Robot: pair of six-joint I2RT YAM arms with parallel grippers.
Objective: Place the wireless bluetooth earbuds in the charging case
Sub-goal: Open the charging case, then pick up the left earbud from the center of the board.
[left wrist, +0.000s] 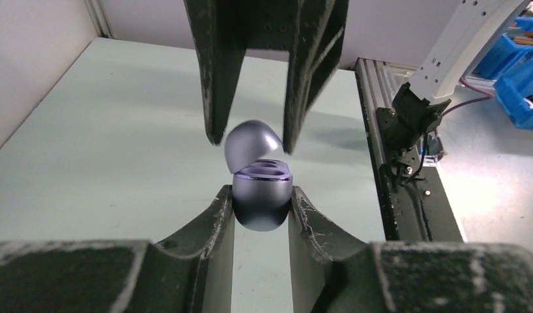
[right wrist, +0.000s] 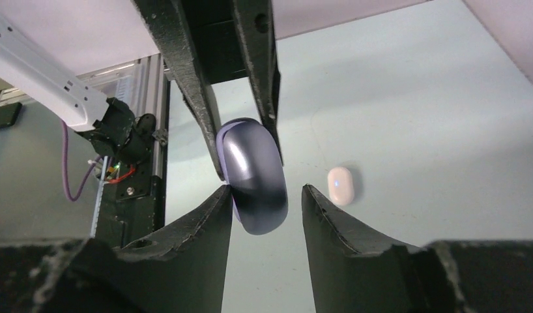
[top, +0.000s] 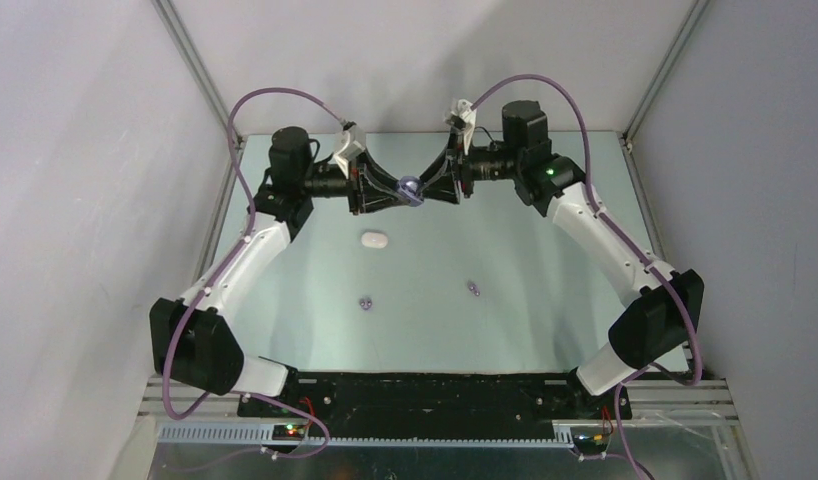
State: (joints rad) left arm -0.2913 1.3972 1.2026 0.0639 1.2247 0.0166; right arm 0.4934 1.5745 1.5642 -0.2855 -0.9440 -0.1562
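Left end effector (left wrist: 260,193) clamped on purple charging case (left wrist: 262,210), right end effector (right wrist: 267,193) parted around its lid (left wrist: 249,142), both horizontal, facing

Top view: even, diffuse light from above. I see only faint, soft shadows on the table (top: 505,320) beneath the fingers. Detail is low; the purple case (top: 411,187) between the fingertips is a small blob with one glint.

Left wrist: bright. The case between the left fingers (left wrist: 208,218) is sharp, with a pale sheen on its lid. The finger bases nearest the lens blur. The table beyond the fingertips is washed out.

Right wrist: glare streak on the case shell. The white case (right wrist: 340,184), right of the right fingers (right wrist: 202,222), is blown out and soft.
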